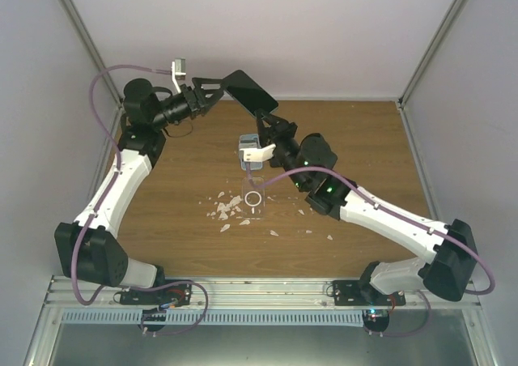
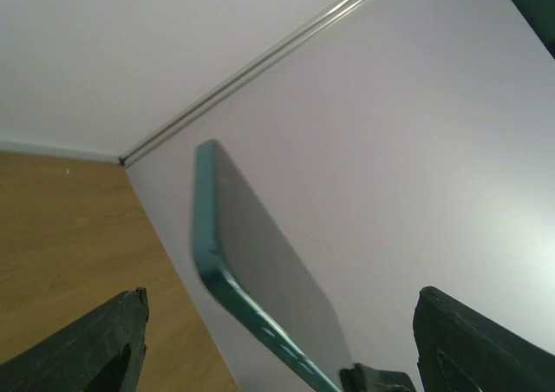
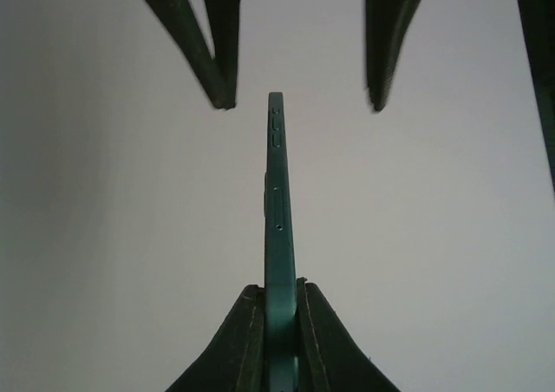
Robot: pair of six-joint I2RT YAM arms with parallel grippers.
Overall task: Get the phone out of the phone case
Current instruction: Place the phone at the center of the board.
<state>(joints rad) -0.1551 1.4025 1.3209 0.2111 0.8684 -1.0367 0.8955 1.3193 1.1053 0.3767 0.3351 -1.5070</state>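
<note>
The phone (image 1: 252,91), a dark slab with a green rim, is held up in the air above the back of the table. My right gripper (image 1: 269,126) is shut on its lower end; in the right wrist view the phone (image 3: 277,210) stands edge-on, pinched between the pads (image 3: 247,340). My left gripper (image 1: 213,95) is open, and its fingers (image 3: 214,54) flank the phone's far end without touching it. In the left wrist view the phone (image 2: 260,262) lies between the wide-apart fingers (image 2: 95,349). The clear phone case (image 1: 253,197), with a white ring, lies empty on the table.
Several white scraps (image 1: 224,210) are scattered on the wooden table (image 1: 178,212) around the case. White enclosure walls (image 1: 324,26) stand at the back and sides. Both arm bases sit at the near edge.
</note>
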